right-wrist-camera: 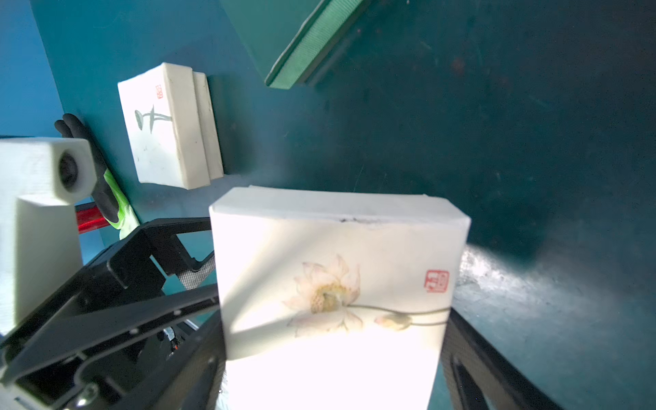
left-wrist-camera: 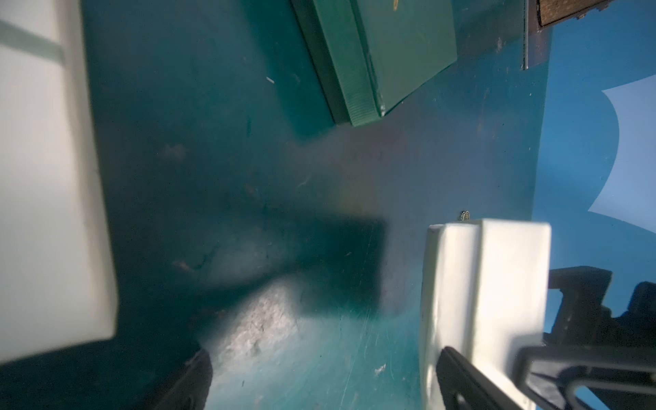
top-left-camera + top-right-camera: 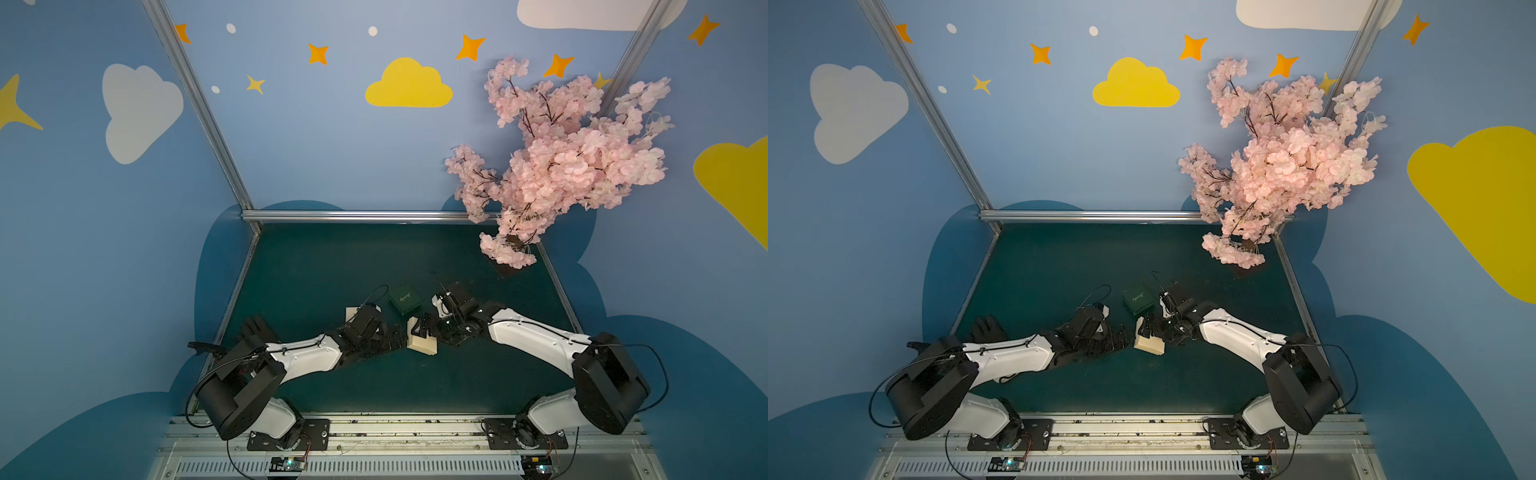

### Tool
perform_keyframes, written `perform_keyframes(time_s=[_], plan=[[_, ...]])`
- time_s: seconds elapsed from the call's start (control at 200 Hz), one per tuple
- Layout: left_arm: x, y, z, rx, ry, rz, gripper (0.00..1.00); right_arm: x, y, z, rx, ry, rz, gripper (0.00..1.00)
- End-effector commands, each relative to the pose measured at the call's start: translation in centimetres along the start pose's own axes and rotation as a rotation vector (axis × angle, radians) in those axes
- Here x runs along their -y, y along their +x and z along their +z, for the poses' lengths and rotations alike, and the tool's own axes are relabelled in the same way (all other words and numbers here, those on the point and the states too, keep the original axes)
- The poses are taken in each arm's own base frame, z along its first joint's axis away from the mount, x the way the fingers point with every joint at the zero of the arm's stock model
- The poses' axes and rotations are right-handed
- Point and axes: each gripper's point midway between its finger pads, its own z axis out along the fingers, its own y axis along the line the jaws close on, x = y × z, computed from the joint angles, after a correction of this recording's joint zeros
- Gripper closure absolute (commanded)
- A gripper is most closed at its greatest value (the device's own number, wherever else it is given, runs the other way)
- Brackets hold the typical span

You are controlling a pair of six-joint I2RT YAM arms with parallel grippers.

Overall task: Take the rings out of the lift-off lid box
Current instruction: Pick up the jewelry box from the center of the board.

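Both my arms are in low at mid-counter (image 3: 332,266), meeting at the cream lotus box (image 3: 424,347).

My right hand (image 3: 419,328) straddles it. In the right wrist view the box fills the gap, with one of my fingers (image 1: 468,362) hard against each side and the jaws spread wide, so I'm gripping it. The lotus face and red stamp look straight at that camera. Can't tell if the box is off the counter.

My left hand (image 3: 397,337) is gaping at full spread and holding nothing. One finger sits right at the box's side, contact unclear. The other is well apart from it, over bare counter.

The left wrist view shows a step along the box's side, lid over base, and the lid looks seated.

No fix on the rings. The only candidate is a tiny metallic speck (image 2: 464,214) just past the box's far edge, too small to call.

The green box (image 3: 405,297) is closed, just behind the two hands. The second cream box (image 3: 352,312) sits beside my left wrist. A black glove (image 3: 257,328) lies at the counter's left edge, and a pink blossom tree (image 3: 561,166) stands in the far right corner.
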Motion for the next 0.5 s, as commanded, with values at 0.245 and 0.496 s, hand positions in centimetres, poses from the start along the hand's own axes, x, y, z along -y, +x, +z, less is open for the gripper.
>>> perform_keyframes(time_s=[0.245, 0.496], plan=[[-1.0, 1.2, 0.1, -0.06, -0.052, 0.029, 0.01, -3.4, -0.4, -0.5, -0.003, -0.155, -0.018, 0.19], [-2.3, 1.9, 0.2, -0.095, -0.12, 0.035, 0.01, -4.5, -0.6, -1.1, 0.007, -0.208, -0.021, 0.18]])
